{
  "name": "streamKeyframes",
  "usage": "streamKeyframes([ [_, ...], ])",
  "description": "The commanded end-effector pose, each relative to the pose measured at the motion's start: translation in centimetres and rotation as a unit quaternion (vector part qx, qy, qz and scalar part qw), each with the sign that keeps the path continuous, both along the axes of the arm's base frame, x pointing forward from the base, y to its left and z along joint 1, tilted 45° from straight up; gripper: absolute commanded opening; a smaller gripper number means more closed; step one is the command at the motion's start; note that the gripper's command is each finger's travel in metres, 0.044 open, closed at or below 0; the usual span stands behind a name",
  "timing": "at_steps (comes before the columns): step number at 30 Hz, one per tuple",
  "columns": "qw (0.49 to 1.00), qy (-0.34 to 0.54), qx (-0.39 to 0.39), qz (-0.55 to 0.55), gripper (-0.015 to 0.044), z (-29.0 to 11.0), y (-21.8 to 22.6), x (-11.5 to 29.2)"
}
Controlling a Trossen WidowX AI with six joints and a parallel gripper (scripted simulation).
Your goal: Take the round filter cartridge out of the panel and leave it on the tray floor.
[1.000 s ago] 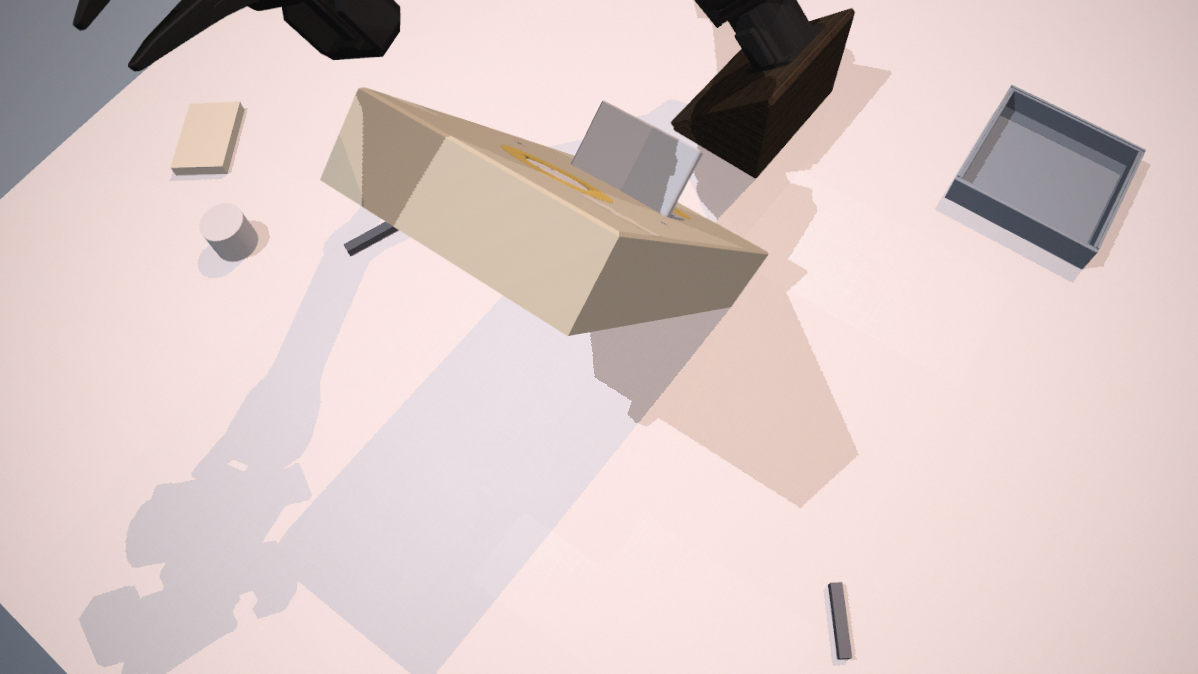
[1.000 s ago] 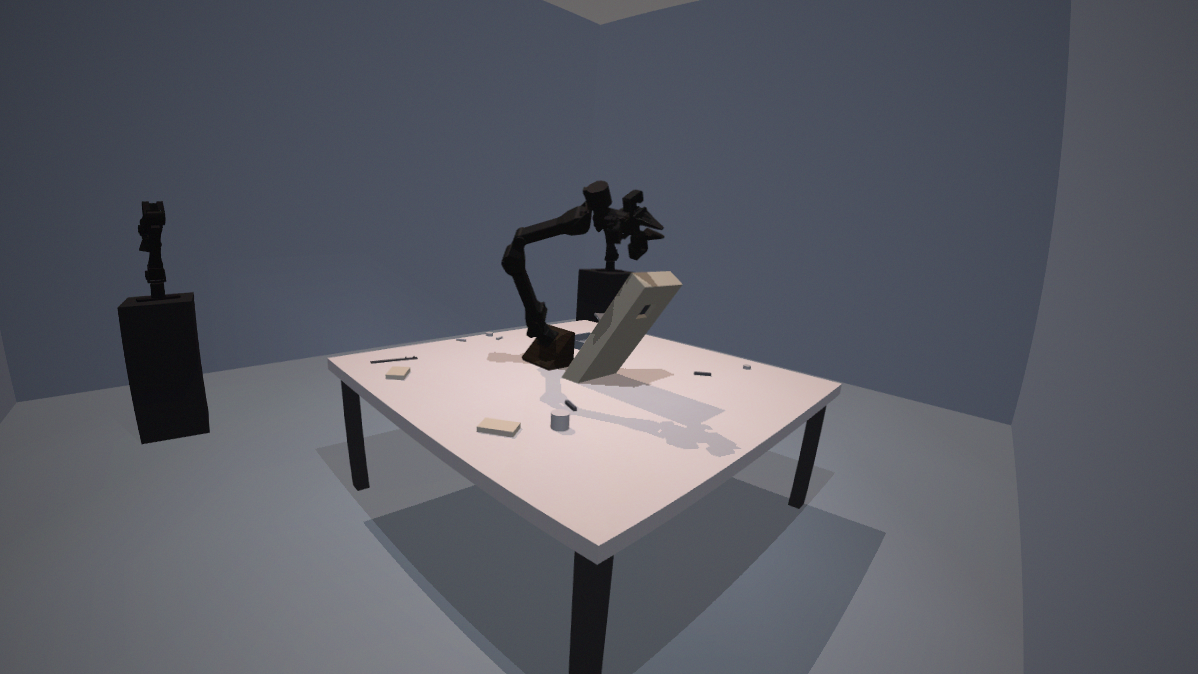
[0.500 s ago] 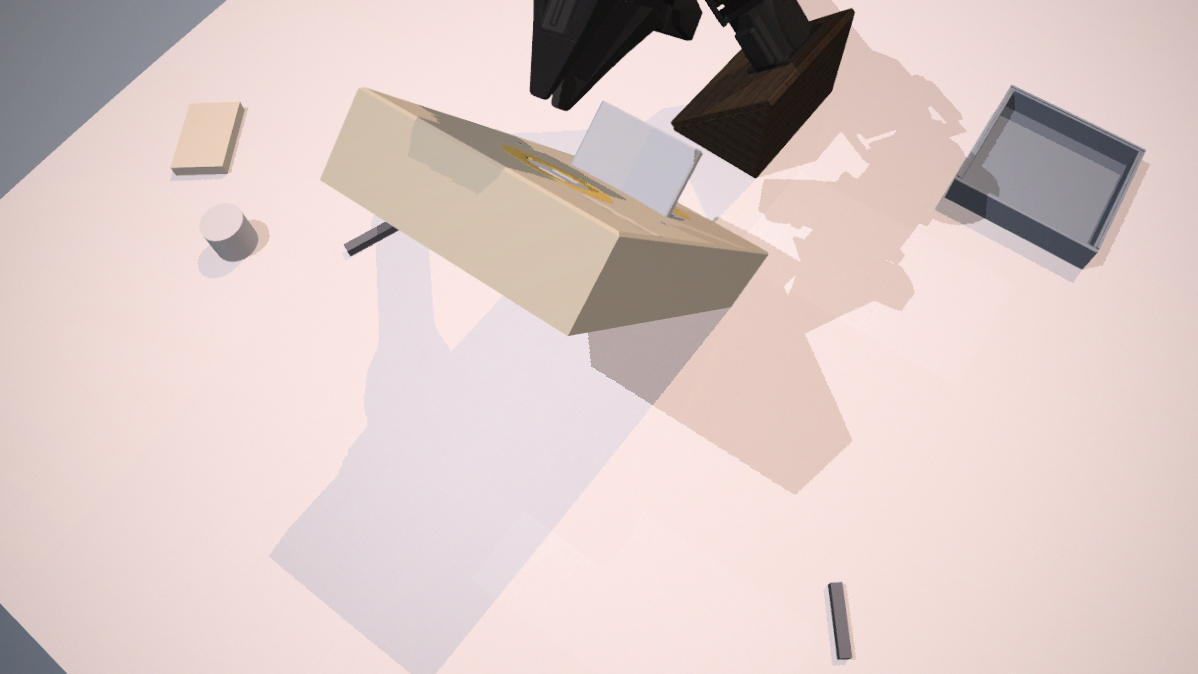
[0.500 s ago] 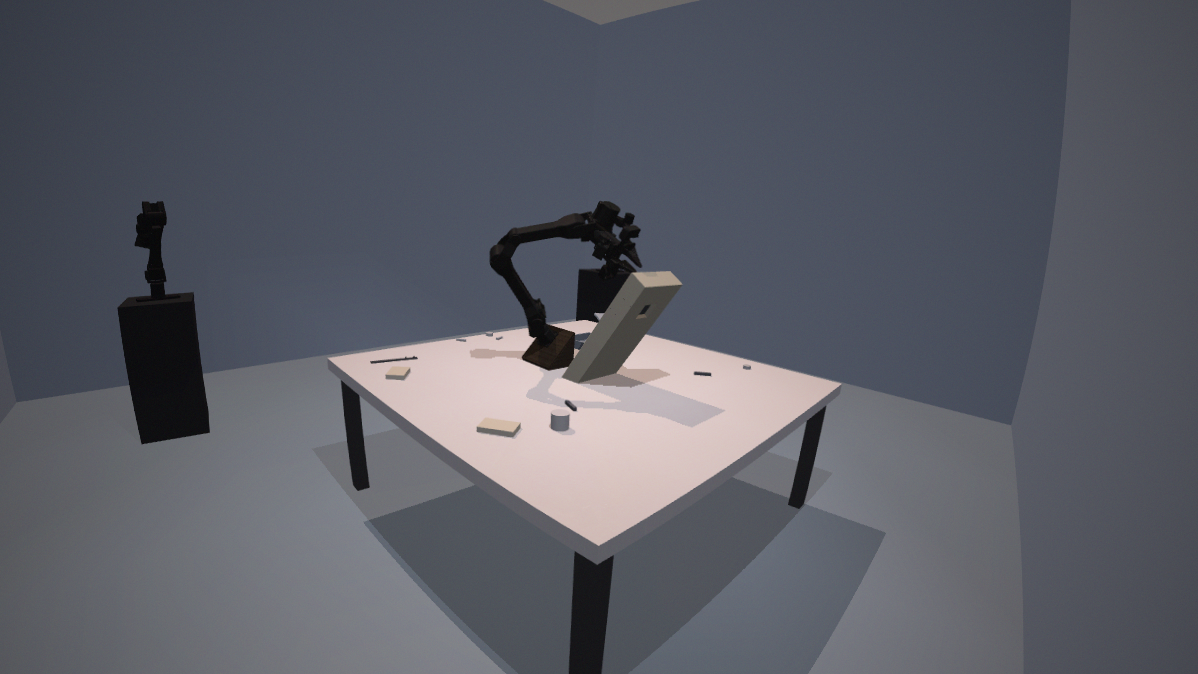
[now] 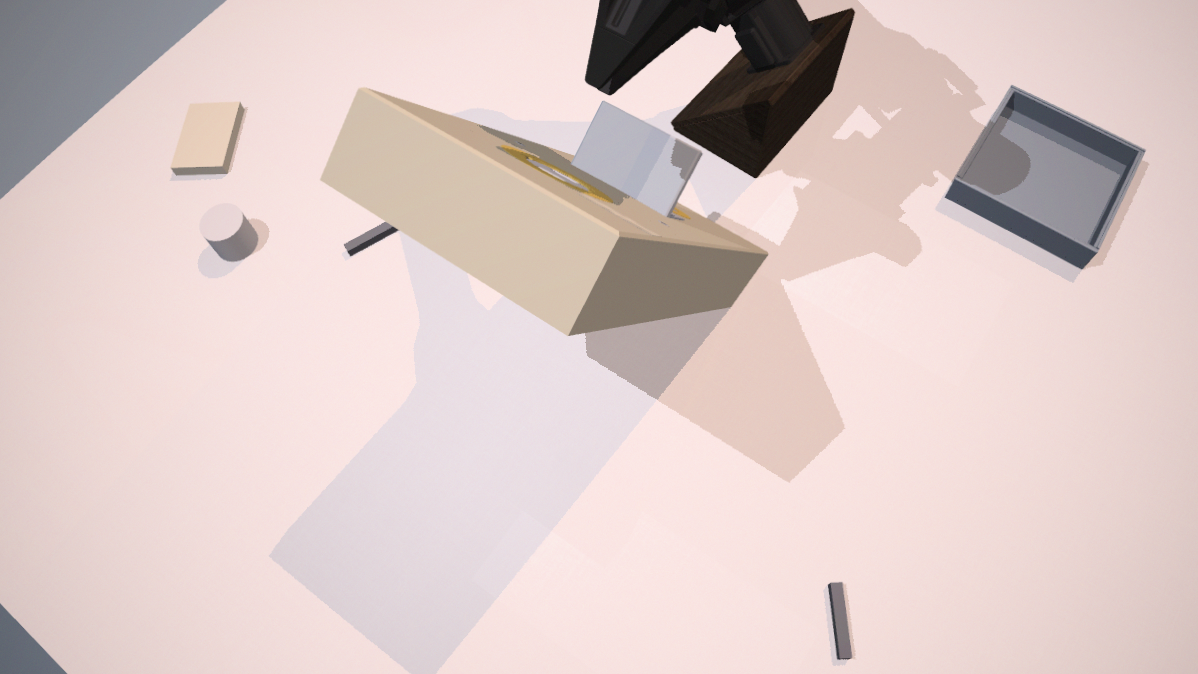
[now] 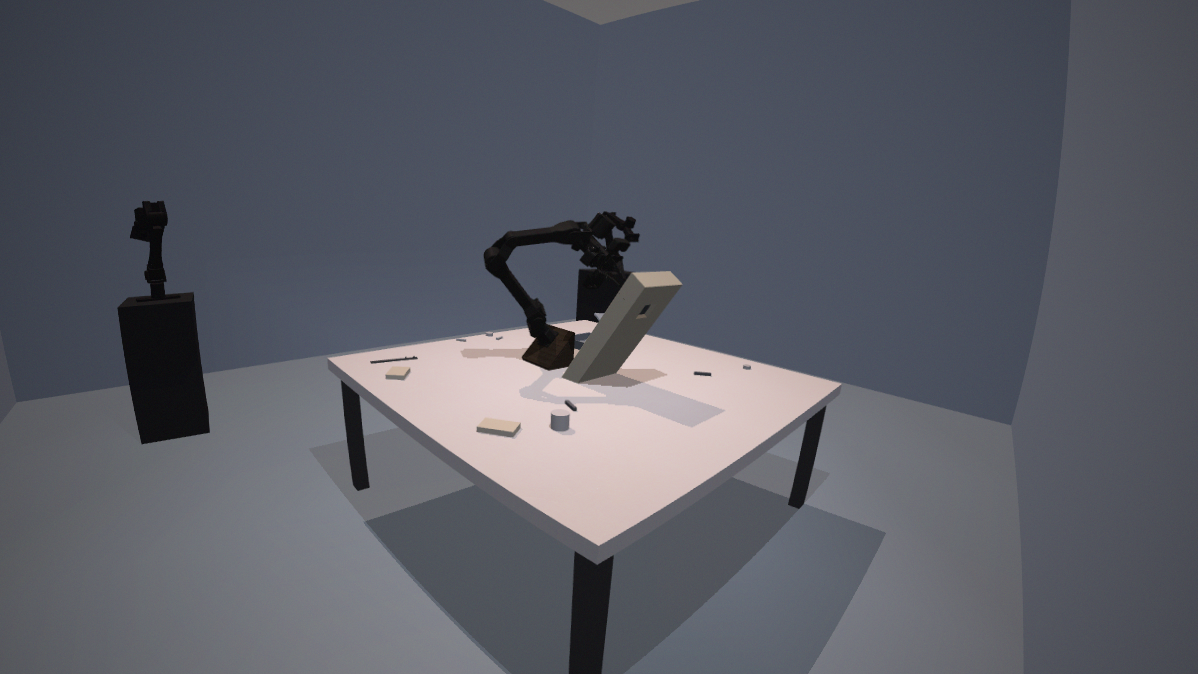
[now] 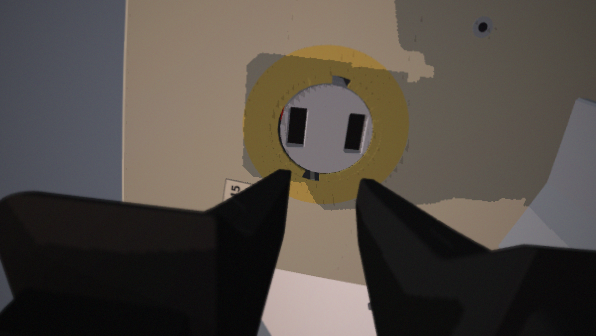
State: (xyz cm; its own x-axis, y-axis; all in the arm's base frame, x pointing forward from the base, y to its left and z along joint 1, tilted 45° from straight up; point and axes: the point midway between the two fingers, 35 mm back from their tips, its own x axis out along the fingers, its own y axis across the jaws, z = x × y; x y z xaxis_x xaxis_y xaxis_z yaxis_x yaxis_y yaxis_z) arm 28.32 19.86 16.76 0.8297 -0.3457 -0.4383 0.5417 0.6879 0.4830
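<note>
The round grey filter cartridge (image 7: 325,145) (image 5: 554,173) sits in the tilted tan service panel (image 7: 175,100) (image 5: 469,217) (image 6: 624,326), inside a yellow ring (image 7: 260,125). Two dark narrow slots (image 7: 297,126) (image 7: 355,132) show on its face. My gripper (image 7: 323,187) (image 5: 604,82) hovers in front of the panel face, just below the cartridge in the wrist view. Its fingers stand a narrow gap apart, with nothing between them and touching nothing. The grey tray (image 5: 1013,219) stands empty at the right of the table.
A light grey plate (image 5: 628,159) (image 7: 575,175) stands out from the panel beside the ring. The arm's dark wooden base (image 5: 753,117) is behind the panel. A tan block (image 5: 206,136), a grey cylinder (image 5: 226,230) and two dark bars (image 5: 368,238) (image 5: 839,620) lie on the table.
</note>
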Motion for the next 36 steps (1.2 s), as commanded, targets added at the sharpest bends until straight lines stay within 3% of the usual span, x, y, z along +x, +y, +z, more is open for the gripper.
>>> streamKeyframes([
  [1, 1.000, 0.002, -0.005, 0.000, 0.0111, -0.4, -0.3, 0.3],
  [36, 1.000, -0.001, -0.005, 0.000, 0.0111, -2.5, -2.1, 4.3],
])
